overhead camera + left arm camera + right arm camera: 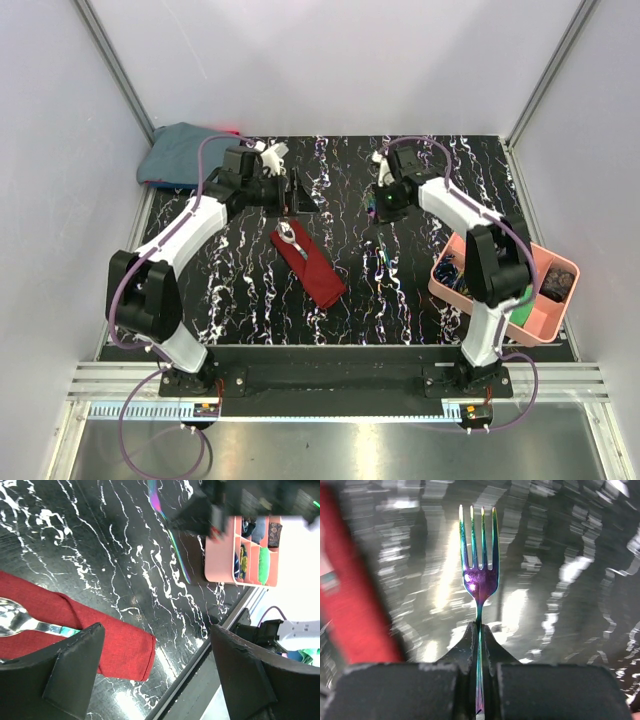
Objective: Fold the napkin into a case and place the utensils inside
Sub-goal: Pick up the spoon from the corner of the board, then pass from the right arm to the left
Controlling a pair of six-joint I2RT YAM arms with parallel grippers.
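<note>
Closest in the right wrist view, the right gripper (479,630) has its two dark fingers pressed together on the slim handle of an iridescent fork (480,575). The handle's end shows between them, and the four tines point away from the camera. Everything behind the fork is smeared, so whether the tines touch the black marbled table (400,300) cannot be told. A red blur runs down the left edge of that view.

The left gripper (156,629) stands wide apart with nothing between its fingers (75,670). Past them lies the case (115,645), the dark red napkin folded into a narrow pouch, slantwise on the table. A spoon (15,617) rests on it with the shiny bowl outside. Its handle goes under a fold, and only a sliver of teal shows beside the left finger.

From above, the left arm reaches forward from its base and bends inward, its wrist over the far end of the case, just by the spoon bowl. The right arm rises from its base and leans toward the middle of the table; its fingers are hard to make out beneath the wrist. A pink tray (545,335) sits at the right edge, partly hidden by that arm's elbow, its contents too small to name. Farthest off, a blue-grey cloth (180,150) lies bunched in the far left corner.
</note>
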